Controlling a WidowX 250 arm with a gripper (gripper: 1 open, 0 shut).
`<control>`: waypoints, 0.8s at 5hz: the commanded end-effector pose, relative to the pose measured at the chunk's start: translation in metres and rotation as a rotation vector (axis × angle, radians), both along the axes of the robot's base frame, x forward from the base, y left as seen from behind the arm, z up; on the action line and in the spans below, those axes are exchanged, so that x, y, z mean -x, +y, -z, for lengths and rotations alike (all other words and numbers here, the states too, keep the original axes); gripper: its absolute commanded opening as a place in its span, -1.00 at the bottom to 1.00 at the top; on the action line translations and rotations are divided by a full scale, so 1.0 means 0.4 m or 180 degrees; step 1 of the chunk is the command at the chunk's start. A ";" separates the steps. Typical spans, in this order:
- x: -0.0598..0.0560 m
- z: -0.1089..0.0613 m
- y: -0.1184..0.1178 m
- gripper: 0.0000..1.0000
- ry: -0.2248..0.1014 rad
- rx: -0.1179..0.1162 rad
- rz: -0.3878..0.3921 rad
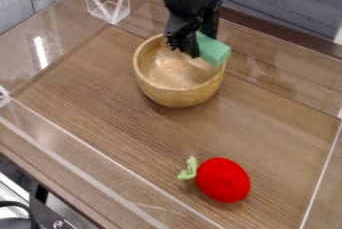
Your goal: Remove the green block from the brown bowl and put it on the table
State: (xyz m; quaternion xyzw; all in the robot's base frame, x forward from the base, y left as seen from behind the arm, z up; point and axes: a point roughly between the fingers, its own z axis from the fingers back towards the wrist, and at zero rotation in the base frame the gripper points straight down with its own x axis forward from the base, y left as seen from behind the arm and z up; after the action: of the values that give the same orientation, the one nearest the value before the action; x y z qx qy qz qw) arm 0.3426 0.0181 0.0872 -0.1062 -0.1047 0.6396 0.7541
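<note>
Carrying the green block (211,50) over the right part of the rim of the tan wooden bowl (158,94) is judged to be the step in hand. The block is seen in the upper middle of the frame, tilted, with one end directed toward the lower right. It appears to be gripped between the jaws of the black gripper (202,46), although the exact contact of the fingers is partly hidden. Whether the underside of the block is touching the rim or is just above it cannot be told from this view.

For this step to be done well, enough height should first be given to the block, so that its lower end is not caught on the thick wooden rim. If the rim is touched, the block could be turned in the grip, or the bowl could be dragged along with it. The sideways movement should therefore be made slowly and smoothly, and the pressure of the jaws should be kept even.

The lowering should be started only when the whole block is outside the bowl. A suitable place is offered by the bare wood of the table (274,98), to the right of the bowl in the frame. The red plush fruit (223,181), at the lower right, should be left untouched. Near the wood, the block should be brought as flat as possible, and the jaws should be opened gently only after it is supported, because a tilted block could be tipped over at release.
</note>
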 end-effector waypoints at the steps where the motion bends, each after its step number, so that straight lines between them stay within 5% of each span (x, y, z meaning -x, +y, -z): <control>1: -0.005 -0.056 -0.006 -1.00 -0.0272 -0.0064 -0.0064; 4: 0.001 -0.059 -0.009 -1.00 -0.0426 -0.0167 -0.0245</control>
State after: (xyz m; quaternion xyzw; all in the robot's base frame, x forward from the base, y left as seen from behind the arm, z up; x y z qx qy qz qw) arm 0.3386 0.0162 0.0892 -0.1032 -0.1491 0.6628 0.7265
